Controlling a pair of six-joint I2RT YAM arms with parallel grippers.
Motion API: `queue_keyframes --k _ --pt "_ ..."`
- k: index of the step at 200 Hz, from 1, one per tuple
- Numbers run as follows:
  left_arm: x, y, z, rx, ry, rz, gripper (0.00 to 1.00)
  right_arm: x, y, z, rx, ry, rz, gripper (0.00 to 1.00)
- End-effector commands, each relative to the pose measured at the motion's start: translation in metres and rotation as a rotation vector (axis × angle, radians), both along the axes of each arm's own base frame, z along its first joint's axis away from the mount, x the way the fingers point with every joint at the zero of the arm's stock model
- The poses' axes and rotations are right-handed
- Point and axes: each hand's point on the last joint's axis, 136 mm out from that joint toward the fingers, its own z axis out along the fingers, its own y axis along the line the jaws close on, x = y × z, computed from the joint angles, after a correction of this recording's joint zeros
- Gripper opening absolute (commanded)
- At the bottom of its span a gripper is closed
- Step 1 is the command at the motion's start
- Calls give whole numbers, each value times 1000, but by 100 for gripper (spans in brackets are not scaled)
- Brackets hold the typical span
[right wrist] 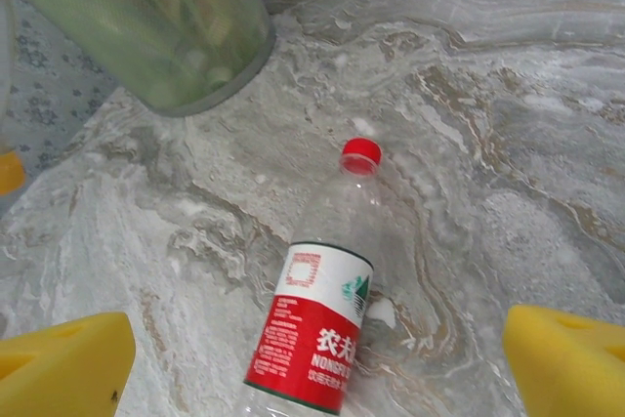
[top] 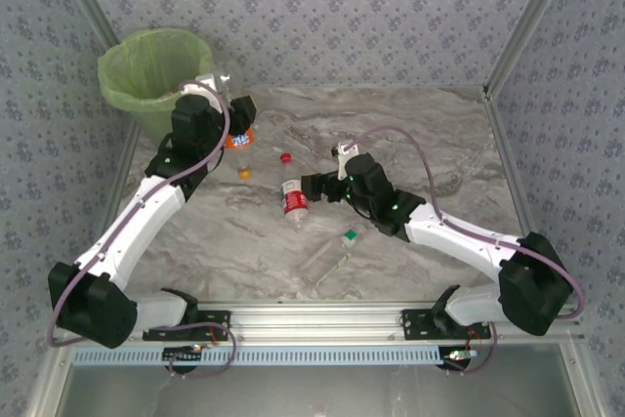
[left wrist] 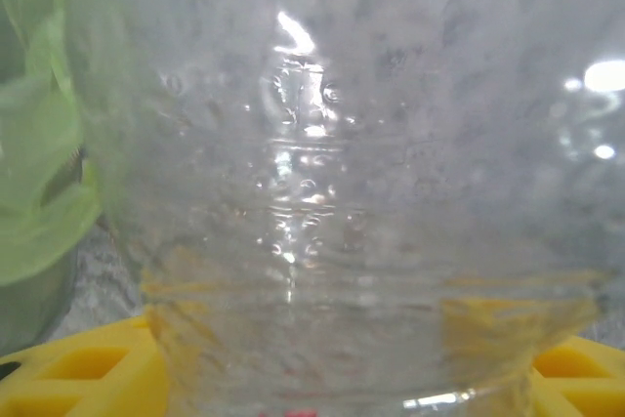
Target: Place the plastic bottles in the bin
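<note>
Over by the far-left corner, lime-bagged round bin (top: 125,56) found just beside the left gripper (left wrist: 312,378), clamped on a clear orange-label bottle (top: 239,137), blurred up close, right gripper (right wrist: 314,363) spread wide, nothing held, over a red-label bottle (right wrist: 322,319) laid flat on veined marble table (top: 420,134), green-capped bottle (top: 330,259) nearer, barely made out

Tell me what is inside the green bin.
From above, the bin shows its lime-green bag lining and no bottle that I can make out. The left claw and its clear bottle cover the bin's near right side; the bottom is too dim to judge.
</note>
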Motion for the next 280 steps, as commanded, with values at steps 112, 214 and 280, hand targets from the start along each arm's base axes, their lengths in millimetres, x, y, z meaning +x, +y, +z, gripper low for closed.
queue_keyframes --k 112,214,280 --pt "44 90 100 -59 -218 266 0 1 3 42 139 -104 -20 99" --pt "73 163 124 27 -250 410 0 -7 -17 44 136 -132 -62 99" --pt "83 198 171 35 -355 444 2 -8 -22 40 130 -122 -80 99"
